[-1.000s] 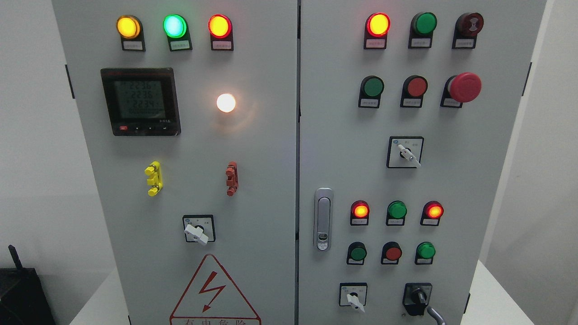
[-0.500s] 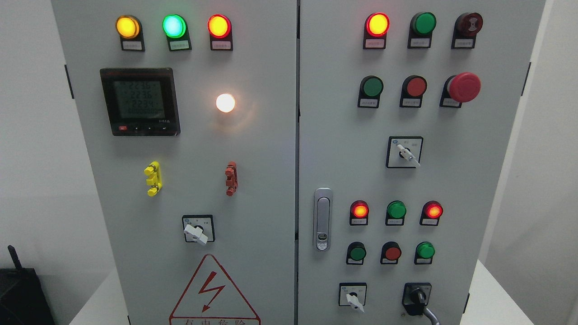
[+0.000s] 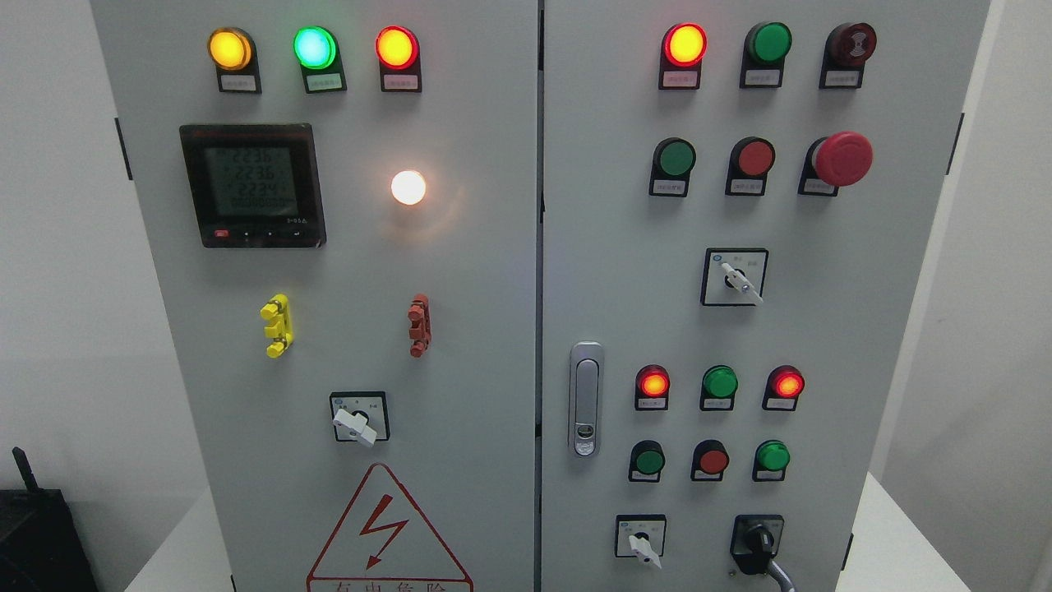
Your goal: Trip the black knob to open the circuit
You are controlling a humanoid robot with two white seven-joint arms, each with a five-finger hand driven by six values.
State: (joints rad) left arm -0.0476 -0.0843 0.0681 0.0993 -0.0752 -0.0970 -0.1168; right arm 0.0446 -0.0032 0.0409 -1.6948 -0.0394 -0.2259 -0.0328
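Note:
The black knob (image 3: 758,543) sits in a black square mount at the bottom right of the grey cabinet's right door (image 3: 625,247). Its handle is tilted slightly, lower end to the right. A thin grey curved piece (image 3: 781,578) reaches up from the bottom edge to just below and right of the knob. It looks like a fingertip of my right hand; the rest of the hand is out of frame. My left hand is not in view.
A white selector switch (image 3: 641,547) is left of the knob, and another (image 3: 737,281) is higher up. Above the knob are lit red lamps (image 3: 653,384), green and red buttons, and a red mushroom stop button (image 3: 842,158). A door latch (image 3: 584,399) is at centre.
The black knob's handle is still slightly tilted. The grey piece below it has slid a little left and down. The view has shifted slightly.

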